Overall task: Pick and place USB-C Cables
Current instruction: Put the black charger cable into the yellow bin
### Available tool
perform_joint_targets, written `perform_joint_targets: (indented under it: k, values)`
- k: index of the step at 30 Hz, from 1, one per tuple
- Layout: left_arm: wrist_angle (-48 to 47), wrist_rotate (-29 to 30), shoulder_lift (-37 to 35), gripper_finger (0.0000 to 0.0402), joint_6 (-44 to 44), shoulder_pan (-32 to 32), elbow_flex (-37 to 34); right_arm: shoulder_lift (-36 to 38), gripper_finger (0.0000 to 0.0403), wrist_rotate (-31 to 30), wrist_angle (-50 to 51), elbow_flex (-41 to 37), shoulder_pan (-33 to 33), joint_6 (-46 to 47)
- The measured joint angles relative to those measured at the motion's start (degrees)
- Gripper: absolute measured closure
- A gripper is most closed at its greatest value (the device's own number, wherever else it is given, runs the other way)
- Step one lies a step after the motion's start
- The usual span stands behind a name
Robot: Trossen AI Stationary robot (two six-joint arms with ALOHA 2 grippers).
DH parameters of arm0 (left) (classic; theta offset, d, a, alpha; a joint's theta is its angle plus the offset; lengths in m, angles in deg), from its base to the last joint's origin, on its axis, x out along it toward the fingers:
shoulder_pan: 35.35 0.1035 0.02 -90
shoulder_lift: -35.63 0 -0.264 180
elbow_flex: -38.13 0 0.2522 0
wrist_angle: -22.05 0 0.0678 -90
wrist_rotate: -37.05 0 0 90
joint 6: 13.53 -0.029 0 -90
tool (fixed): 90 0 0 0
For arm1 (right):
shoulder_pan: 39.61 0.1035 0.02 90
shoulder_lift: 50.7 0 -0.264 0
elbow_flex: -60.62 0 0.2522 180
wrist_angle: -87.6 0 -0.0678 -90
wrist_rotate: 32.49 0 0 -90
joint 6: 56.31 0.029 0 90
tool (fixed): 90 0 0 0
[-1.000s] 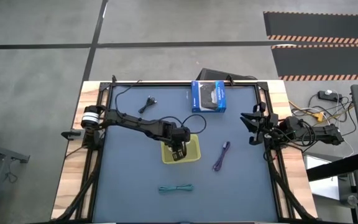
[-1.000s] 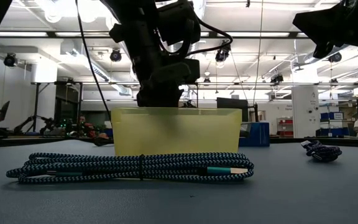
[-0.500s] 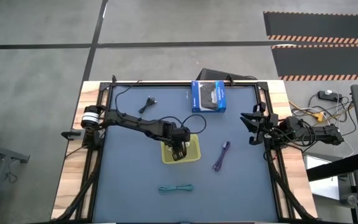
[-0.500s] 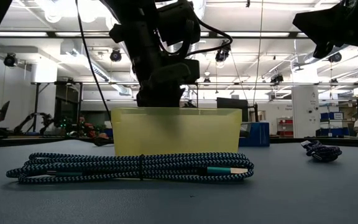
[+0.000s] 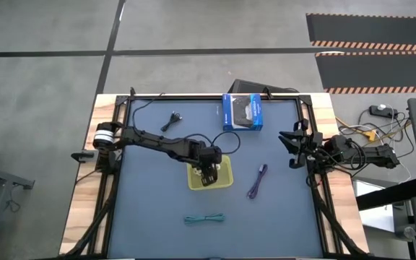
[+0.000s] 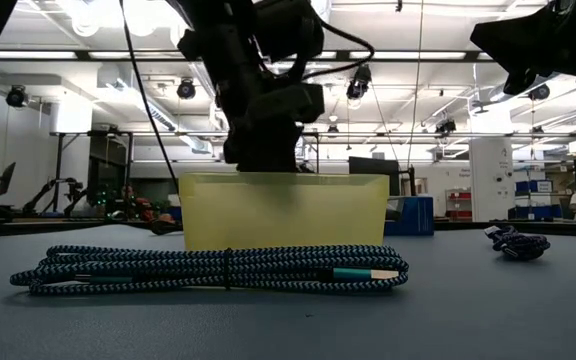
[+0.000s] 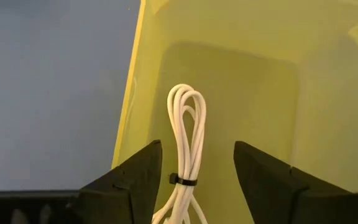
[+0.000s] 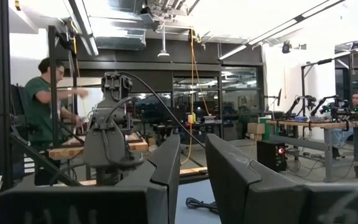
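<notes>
Left end effector [image 5: 208, 173]: you have it over the yellow bin [image 5: 224, 179], fingers spread, white cable [image 7: 187, 149] lying between them inside the bin.
Right end effector [image 5: 292, 149]: parked at the worktop's right edge, fingers parted, holding nothing.
Purple cable [image 5: 257, 181]: on the worktop [image 5: 150, 209], right of the bin.
Teal cable [image 5: 204, 219]: near the front edge.
Black cable [image 5: 173, 119]: far left corner.

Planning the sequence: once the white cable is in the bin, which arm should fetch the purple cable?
Right, probably. The right tool waits open at the table's right edge, nearer the purple cable; the left tool is over the yellow bin.
</notes>
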State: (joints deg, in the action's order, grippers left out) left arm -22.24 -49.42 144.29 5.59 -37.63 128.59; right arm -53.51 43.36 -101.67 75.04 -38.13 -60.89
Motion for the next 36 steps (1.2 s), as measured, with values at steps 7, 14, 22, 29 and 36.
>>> perform_joint_targets:
  k: [7, 14, 22, 29, 36]
  values:
    - [0.0, 0.0, -3.5, 0.0217, 0.0, -0.1, -0.1, 0.0, 0.0335, 0.0, 0.1, 0.0, 0.0, 0.1]
    - [-0.3, 0.0, -7.2, 0.0216, -2.0, -0.3, -0.2, 0.0, 0.0335, 0.0, 0.2, 0.0, 0.0, 0.1]
    - [-0.2, 0.0, -10.9, 0.0216, -7.2, -0.3, -0.2, -0.2, 0.0335, 0.0, 0.4, 0.0, 0.0, 0.1]
    - [-0.3, 3.8, -14.4, 0.0216, -11.2, -0.2, -0.3, -0.3, 0.0335, 0.0, 0.4, 0.0, 0.0, 0.5]
    - [-2.2, 8.2, -18.6, 0.0216, -17.3, 0.4, -1.0, -0.4, 0.0335, 0.0, 0.4, 0.0, 0.0, 0.8]
